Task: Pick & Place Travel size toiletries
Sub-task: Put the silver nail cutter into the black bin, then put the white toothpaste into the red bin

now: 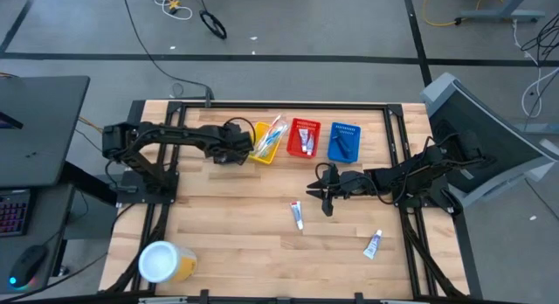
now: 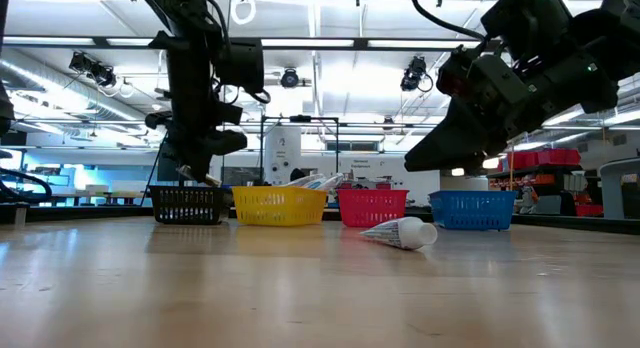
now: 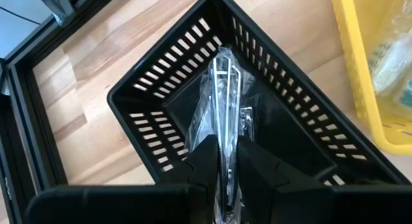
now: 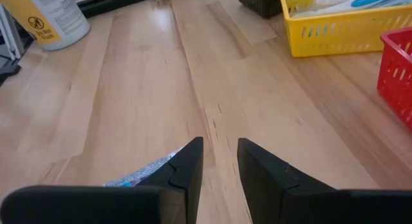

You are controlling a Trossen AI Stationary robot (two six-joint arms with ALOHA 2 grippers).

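Note:
My left gripper [image 3: 226, 143] hangs over the black basket [image 3: 161, 76] at the far left of the basket row, shut on a silvery packet [image 3: 225, 89] that reaches down into the basket. My right gripper [image 4: 220, 147] stands open low over the table's middle [image 1: 325, 197], with nothing between its fingers. A white tube [image 1: 297, 215] lies flat on the table just near of the right gripper. In the right wrist view it is partly hidden behind one finger [image 4: 145, 171]. A second white tube [image 1: 373, 244] lies toward the near right. My left gripper pinches the silvery packet between its two fingers at the packet's upper end [image 3: 226, 130]. The fingers come from above, slanting down into the black basket. The packet hangs on edge below them; whether its lower end [image 3: 222, 60] touches the basket floor I cannot tell.
Beside the black basket stand a yellow basket [image 1: 266, 142] with toiletries, a red one [image 1: 304, 138] and a blue one [image 1: 343, 141]. A white-lidded yellow tub [image 1: 162, 262] stands at the near left. Bare wood lies between the baskets and the near edge.

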